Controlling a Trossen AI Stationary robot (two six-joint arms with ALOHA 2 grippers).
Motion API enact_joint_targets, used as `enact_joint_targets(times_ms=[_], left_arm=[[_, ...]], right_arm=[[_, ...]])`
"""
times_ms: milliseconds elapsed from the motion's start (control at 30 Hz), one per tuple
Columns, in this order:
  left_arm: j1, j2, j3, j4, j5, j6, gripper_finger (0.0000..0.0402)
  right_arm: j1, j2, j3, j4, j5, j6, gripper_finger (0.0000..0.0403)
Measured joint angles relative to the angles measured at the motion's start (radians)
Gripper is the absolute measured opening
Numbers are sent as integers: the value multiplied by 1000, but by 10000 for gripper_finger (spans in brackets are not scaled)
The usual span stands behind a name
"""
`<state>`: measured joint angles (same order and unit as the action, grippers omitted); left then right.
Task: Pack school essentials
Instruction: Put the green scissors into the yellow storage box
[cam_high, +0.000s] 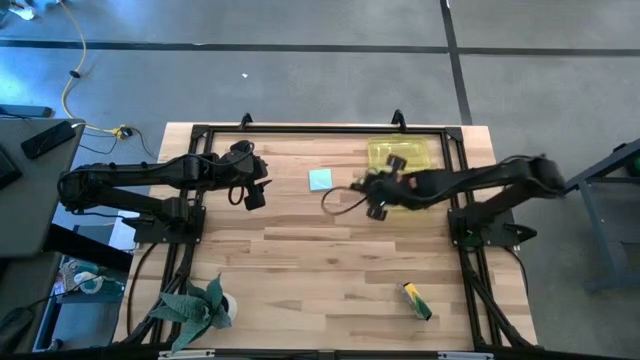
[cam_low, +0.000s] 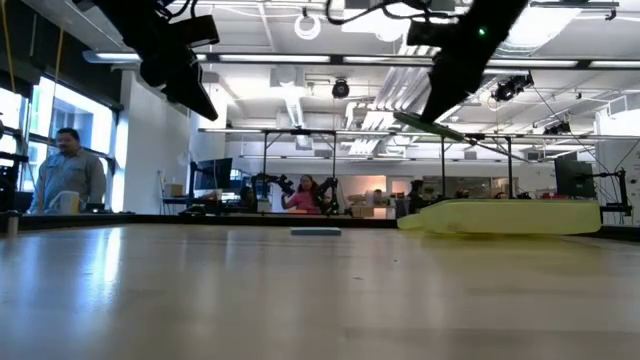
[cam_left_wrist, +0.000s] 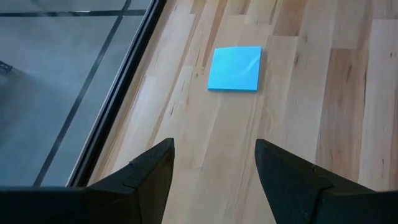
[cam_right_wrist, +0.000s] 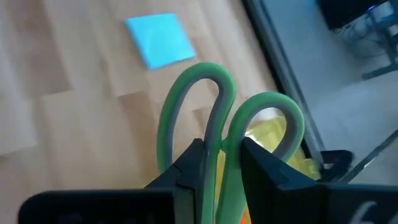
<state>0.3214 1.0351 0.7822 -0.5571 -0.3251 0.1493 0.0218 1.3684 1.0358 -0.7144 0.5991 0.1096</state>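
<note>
**Now: scissors held over the yellow case**

From above, right claw (cam_high: 378, 190) hangs beside one yellow case (cam_high: 400, 160) at the far right; left claw (cam_high: 250, 185), apart and empty, waits left of one blue note pad (cam_high: 320, 179).

Right wrist: fingers clamped on one pair of green-handled scissors (cam_right_wrist: 217, 118). The thin handles could twist loose and miss the case.

Green-handled scissors (cam_right_wrist: 217, 118) held aloft; light-blue note pad (cam_high: 320, 179) flat nearby.
</note>
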Motion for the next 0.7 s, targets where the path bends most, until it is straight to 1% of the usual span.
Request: enact_joint_targets(times_ms=[67, 167, 300, 533, 600, 700], left_arm=[[0, 0, 0, 0, 0, -4, 213], [0, 0, 0, 0, 0, -9, 213], [0, 0, 0, 0, 0, -8, 213], [0, 0, 0, 0, 0, -13, 213], [0, 0, 0, 0, 0, -15, 213], [0, 0, 0, 0, 0, -16, 213]], right_arm=[[-46, -70, -75, 75, -13, -63, 61], [-117, -153, -182, 185, -72, -116, 62], [-195, -219, -293, 269, -144, -145, 62], [-274, -229, -387, 268, -215, -144, 62], [-285, -229, -398, 263, -235, -144, 62], [-294, -229, -398, 241, -236, -144, 62]])
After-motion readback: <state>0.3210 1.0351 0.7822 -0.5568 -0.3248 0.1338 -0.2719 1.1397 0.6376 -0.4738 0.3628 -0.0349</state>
